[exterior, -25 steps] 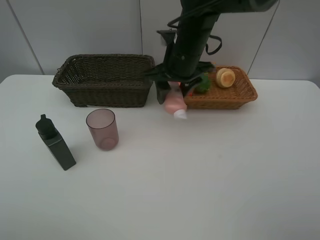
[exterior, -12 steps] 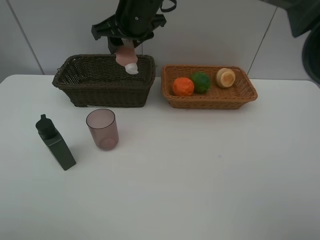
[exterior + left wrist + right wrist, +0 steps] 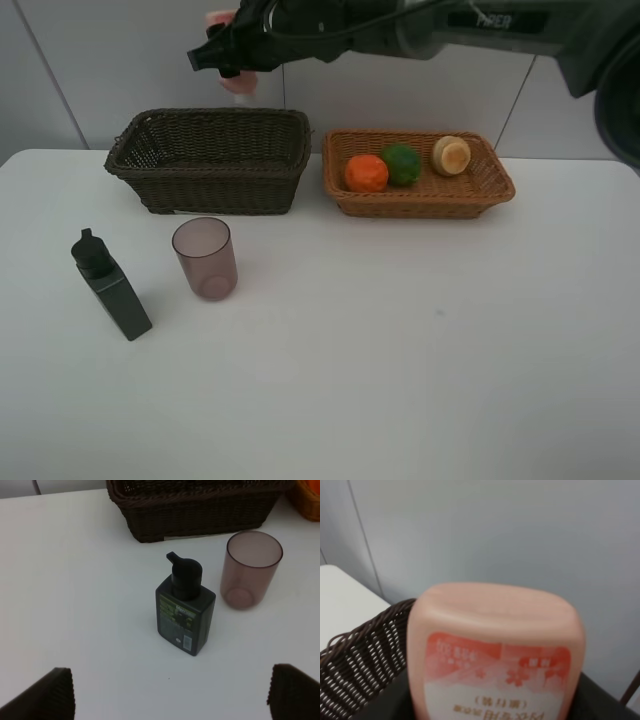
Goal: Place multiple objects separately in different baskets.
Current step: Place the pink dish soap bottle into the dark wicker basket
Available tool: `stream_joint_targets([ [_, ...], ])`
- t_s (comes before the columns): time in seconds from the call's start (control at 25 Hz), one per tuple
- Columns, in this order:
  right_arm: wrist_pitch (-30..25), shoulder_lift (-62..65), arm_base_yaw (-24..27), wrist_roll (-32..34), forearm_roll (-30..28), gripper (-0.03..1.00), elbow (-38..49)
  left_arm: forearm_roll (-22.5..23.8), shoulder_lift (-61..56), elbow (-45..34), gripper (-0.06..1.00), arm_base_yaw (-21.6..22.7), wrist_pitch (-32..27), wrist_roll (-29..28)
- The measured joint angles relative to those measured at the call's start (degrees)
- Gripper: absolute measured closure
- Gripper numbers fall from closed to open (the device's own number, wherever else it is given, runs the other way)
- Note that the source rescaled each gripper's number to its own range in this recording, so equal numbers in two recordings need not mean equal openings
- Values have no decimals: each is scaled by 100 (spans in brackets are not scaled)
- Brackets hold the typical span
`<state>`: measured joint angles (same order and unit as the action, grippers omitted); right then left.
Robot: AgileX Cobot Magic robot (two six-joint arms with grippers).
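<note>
My right gripper (image 3: 238, 52) reaches across from the right and is shut on the pink squeeze bottle (image 3: 240, 84), held high over the back rim of the dark brown basket (image 3: 210, 185). The right wrist view is filled by the pink bottle (image 3: 495, 650), with the dark basket (image 3: 360, 655) below it. The light tan basket (image 3: 430, 205) holds an orange (image 3: 366, 173), a green lime (image 3: 403, 163) and a peach-coloured fruit (image 3: 451, 155). The dark green bottle (image 3: 185, 610) and mauve cup (image 3: 250, 570) stand upright on the table. My left gripper (image 3: 172, 695) is open, short of the green bottle.
The green bottle (image 3: 112, 287) and cup (image 3: 205, 258) stand in front of the dark basket on the left of the white table (image 3: 400, 350). The right arm (image 3: 450, 25) spans the back wall above both baskets. The dark basket's wall (image 3: 200, 515) lies beyond the bottle.
The right arm carried the pink bottle from in front of the light basket leftward and up, over the dark basket's back rim. The left gripper has stayed open.
</note>
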<state>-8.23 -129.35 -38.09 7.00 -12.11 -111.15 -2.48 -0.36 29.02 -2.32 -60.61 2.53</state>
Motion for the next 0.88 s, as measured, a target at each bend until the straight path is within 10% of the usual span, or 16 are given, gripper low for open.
stream_joint_targets([
  [0.32,2218,-222,179,0,380,96,1256,0,0,0,-5,0,0,0],
  [0.88,2370,-751,216,0,717,97,1315,0,0,0,-5,0,0,0],
])
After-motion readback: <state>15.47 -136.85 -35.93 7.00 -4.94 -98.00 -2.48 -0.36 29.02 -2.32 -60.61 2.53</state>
